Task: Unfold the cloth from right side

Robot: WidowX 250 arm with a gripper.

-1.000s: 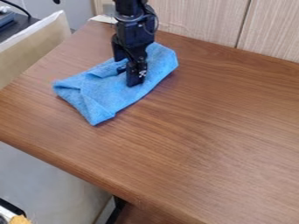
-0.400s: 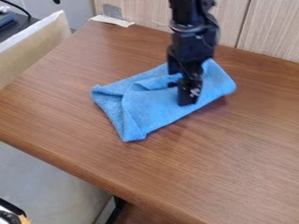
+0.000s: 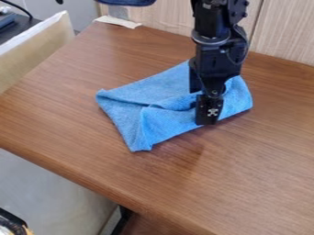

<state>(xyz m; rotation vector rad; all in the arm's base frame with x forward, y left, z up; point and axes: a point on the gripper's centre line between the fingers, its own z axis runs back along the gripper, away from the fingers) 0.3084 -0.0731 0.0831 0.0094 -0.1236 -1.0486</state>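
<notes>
My black two-finger gripper point(image 3: 207, 114) points down at creased blue fabric cloth point(image 3: 169, 92) on brown wood-grain table point(image 3: 80, 151); I can't tell whether it's open or closed

A fixed camera looks down at a slant across the wooden tabletop point(image 3: 184, 183), facing the pale wall panels point(image 3: 288, 32) between 12 and 2 o'clock. The vantage is close: the blue cloth point(image 3: 165, 121) fits whole near the center, while the tabletop runs out of view at 3 o'clock and the robot arm point(image 3: 215, 59) is cropped near 12 o'clock. The tabletop's near edge slants from about 9 toward 6 o'clock. The camera's height is hard to judge.
</notes>
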